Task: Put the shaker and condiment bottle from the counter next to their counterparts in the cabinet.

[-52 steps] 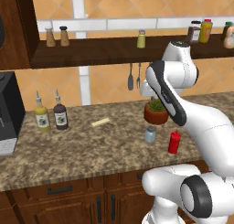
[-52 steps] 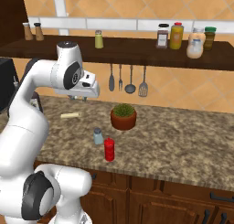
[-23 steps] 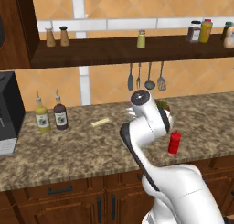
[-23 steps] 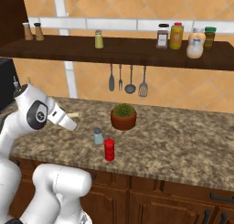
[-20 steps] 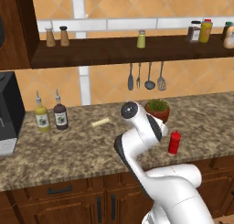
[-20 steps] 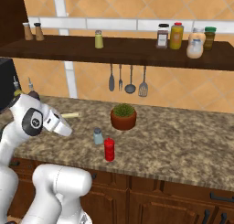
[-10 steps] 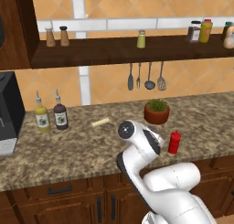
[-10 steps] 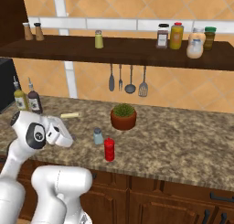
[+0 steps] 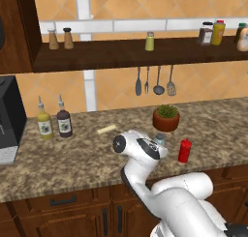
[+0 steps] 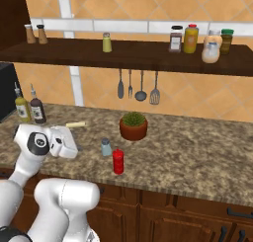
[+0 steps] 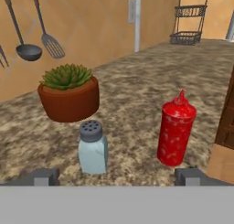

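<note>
Just ahead of the spread pincer (image 11: 117,176), between its tips, stands the small pale blue-grey shaker with a grey cap (image 11: 93,147), upright beside the all-red squeeze bottle (image 11: 176,128); I would centre left, avoiding that bottle.

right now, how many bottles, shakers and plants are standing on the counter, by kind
shaker: 1
bottles: 3 (red bottle, yellow bottle, dark bottle)
potted plant: 1
total: 5
</note>
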